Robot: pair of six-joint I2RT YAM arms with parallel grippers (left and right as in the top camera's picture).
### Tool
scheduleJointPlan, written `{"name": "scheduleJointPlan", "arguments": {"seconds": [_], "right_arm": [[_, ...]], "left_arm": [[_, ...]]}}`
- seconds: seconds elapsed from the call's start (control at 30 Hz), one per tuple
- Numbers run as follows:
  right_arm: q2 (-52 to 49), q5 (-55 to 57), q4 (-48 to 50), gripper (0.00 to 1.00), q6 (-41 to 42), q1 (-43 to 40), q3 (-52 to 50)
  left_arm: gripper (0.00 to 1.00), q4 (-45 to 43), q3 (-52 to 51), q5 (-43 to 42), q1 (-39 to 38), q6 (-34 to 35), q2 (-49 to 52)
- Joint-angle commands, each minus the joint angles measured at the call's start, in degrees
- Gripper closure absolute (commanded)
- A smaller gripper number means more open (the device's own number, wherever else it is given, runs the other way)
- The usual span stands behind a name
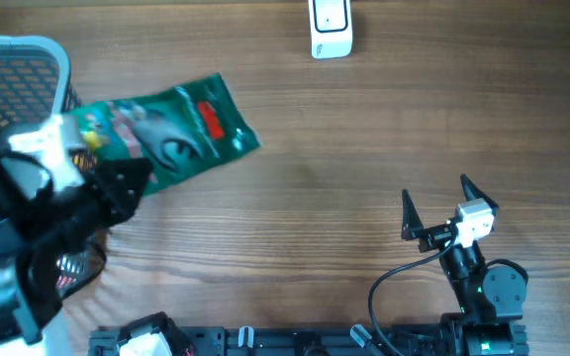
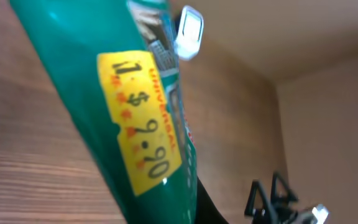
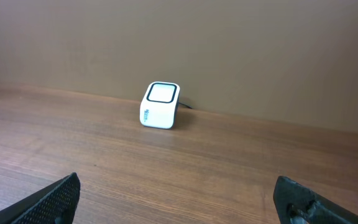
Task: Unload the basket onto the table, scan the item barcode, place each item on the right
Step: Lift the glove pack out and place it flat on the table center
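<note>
- A green pouch (image 1: 181, 129) is pinched at its left end by the left gripper (image 1: 125, 178), whose fingers are pressed together on the foil
- The pouch is held clear of the table (image 1: 305, 198), over its left part, just beside the basket (image 1: 64, 71) that is set at the far left corner
- In the overhead view the pouch is seen tilted, with its free end pointed to the right and toward the far edge
- A yellow price sticker (image 2: 143, 121) is shown on the pouch in the left wrist view; no barcode can be made out there
- The white scanner (image 1: 331, 28) is placed at the far edge of the table, a little right of the middle, well apart from the pouch
- The right gripper (image 1: 435, 188) is kept near the near edge on the right side, its fingers spread wide with nothing between them, and is faced toward the scanner
</note>
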State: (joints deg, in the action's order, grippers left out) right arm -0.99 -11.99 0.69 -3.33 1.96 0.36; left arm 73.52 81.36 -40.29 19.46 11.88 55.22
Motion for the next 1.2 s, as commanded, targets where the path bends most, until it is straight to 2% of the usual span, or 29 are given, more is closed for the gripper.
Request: {"name": "scheduleJointPlan", "arguments": {"seconds": [0.0, 0.17, 0.43, 0.8, 1.17], "right_arm": [[0.5, -0.9, 0.3, 0.0, -0.8, 0.2, -0.1], [0.5, -0.9, 0.3, 0.0, -0.8, 0.2, -0.1], [0.5, -0.9, 0.3, 0.0, -0.8, 0.2, -0.1], [0.5, -0.9, 0.3, 0.0, -0.8, 0.2, -0.1], [0.5, -0.9, 0.3, 0.0, -0.8, 0.2, -0.1]], "left_arm": [[0.96, -3.3, -6.8, 1.9, -7.4, -2.5, 2.0], [0.96, -8.9, -15.3, 2.8, -15.3, -2.5, 7.8], [0.96, -9.5, -16.6, 13.0, -22.5, -2.5, 16.7], [0.96, -13.8, -16.6, 14.9, -34.8, -2.5, 28.2], [0.96, -18.6, -16.7, 14.9, -42.2, -2.7, 37.4]]}}
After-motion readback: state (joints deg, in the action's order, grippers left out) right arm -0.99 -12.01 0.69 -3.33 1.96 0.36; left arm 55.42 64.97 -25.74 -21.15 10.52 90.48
